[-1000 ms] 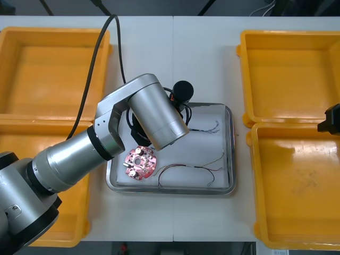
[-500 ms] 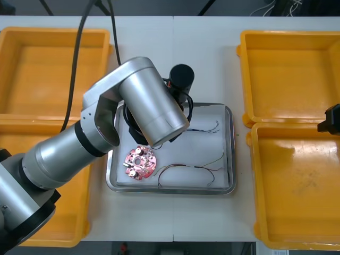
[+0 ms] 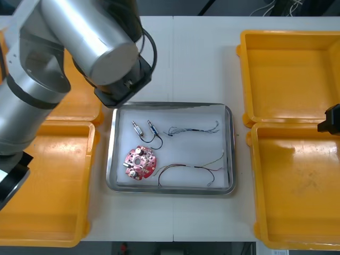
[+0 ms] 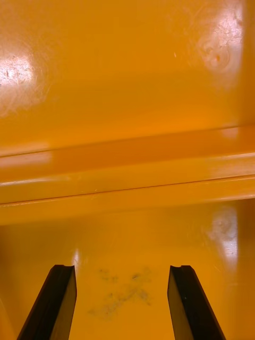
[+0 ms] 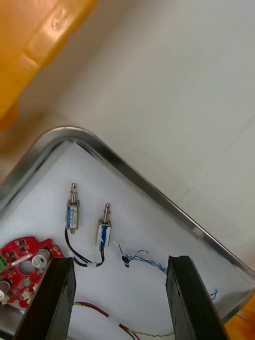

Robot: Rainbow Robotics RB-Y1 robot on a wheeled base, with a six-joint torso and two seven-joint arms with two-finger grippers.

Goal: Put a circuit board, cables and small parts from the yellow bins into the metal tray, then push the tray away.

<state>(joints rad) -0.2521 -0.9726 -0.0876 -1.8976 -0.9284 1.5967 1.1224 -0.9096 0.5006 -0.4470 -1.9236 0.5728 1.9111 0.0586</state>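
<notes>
Metal tray (image 3: 229, 151) is shown filled.
Left gripper (image 5: 121, 260) is held spread over its eleven o'clock corner; right gripper (image 4: 121, 269), likewise spread, over a yellow bin (image 4: 127, 79).

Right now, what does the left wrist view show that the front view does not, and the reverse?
The left wrist view adds the left gripper, fingers apart above the metal tray. The front view adds the right yellow bins and the right arm parked over them. Both share the tray, the circuit board, two small metal parts and the blue and white cable.
</notes>
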